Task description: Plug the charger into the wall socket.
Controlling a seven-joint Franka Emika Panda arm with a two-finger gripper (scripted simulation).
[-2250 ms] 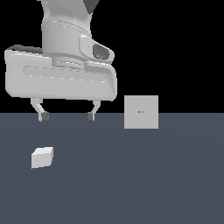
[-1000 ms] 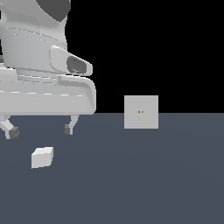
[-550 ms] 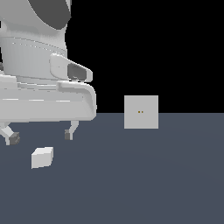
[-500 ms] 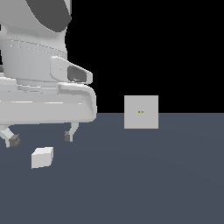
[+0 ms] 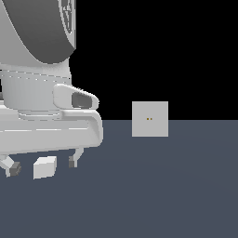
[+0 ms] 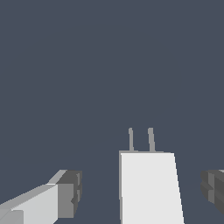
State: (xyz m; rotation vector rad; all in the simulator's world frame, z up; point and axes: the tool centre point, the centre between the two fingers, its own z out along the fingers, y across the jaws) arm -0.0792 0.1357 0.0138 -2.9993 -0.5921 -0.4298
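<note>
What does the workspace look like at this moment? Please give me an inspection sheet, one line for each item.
Surface: flat dark grey-blue floor, bare where it shows.
Charger: small white block lying on the floor; the wrist view shows two thin prongs at one end.
Wall socket: light-grey square panel, upright, two tiny orange dots at its centre, well to the exterior view's right of the charger.
Clutter: nothing seen.
Hand: the hand is low over the floor, open, one finger on each side of the charger, gaps visible on both sides, no contact.
Cables: nothing seen.
Surroundings: plain black background behind the floor.
</note>
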